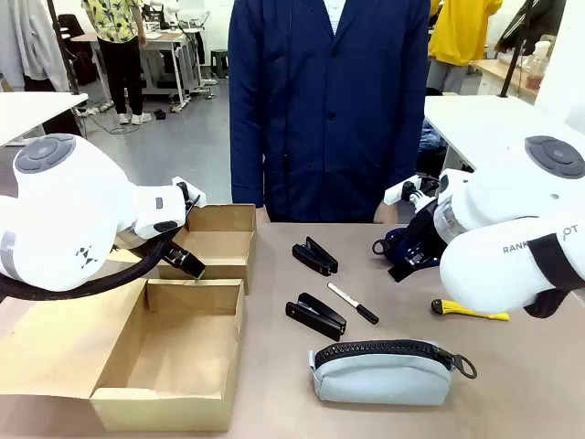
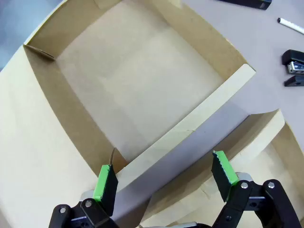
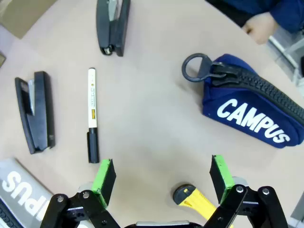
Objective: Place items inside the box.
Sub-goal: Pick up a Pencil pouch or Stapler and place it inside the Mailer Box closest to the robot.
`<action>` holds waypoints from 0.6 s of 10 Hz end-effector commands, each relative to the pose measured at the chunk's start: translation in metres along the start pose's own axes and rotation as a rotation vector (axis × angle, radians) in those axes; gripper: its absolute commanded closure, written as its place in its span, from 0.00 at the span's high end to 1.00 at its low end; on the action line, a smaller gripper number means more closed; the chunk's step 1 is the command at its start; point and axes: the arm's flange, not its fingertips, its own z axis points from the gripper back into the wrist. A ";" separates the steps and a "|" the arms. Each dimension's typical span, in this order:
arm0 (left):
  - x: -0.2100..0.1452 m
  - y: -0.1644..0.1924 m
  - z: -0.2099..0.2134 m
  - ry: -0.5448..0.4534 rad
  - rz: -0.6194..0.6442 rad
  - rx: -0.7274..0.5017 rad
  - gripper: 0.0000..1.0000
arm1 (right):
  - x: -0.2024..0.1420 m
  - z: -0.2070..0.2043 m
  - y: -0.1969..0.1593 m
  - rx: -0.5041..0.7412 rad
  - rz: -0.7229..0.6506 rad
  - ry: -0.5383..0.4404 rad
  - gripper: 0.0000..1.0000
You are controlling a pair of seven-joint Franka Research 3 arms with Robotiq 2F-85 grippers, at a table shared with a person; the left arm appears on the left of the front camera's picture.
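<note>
1. Open brown cardboard box (image 1: 164,412) at the left of the tan table (image 1: 274,384); every item outside it, to its right.
2. Pale grey-blue zip pencil case (image 1: 382,375) at the near edge, right of the box.
3. Navy fabric pouch (image 3: 247,104) with white "CAMPUS" lettering, far right.
4. Left gripper (image 2: 164,171) spread wide and empty, above a box wall.
5. Right gripper (image 3: 162,170) spread wide and empty, over bare table between marker and pouch.
6. Two black staplers, one far (image 1: 315,256), one nearer (image 1: 316,315), at centre and apart.
7. Yellow utility knife (image 1: 468,311) at the right.
8. Slim black-and-white marker (image 1: 353,303) just right of the nearer stapler.
</note>
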 end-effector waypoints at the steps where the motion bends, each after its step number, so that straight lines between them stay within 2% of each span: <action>1: 0.000 0.000 0.000 0.000 0.000 0.000 1.00 | 0.000 0.000 0.000 0.000 0.000 0.000 1.00; 6: 0.000 0.000 0.000 0.000 0.000 0.000 1.00 | 0.000 0.000 0.000 0.000 0.000 0.000 1.00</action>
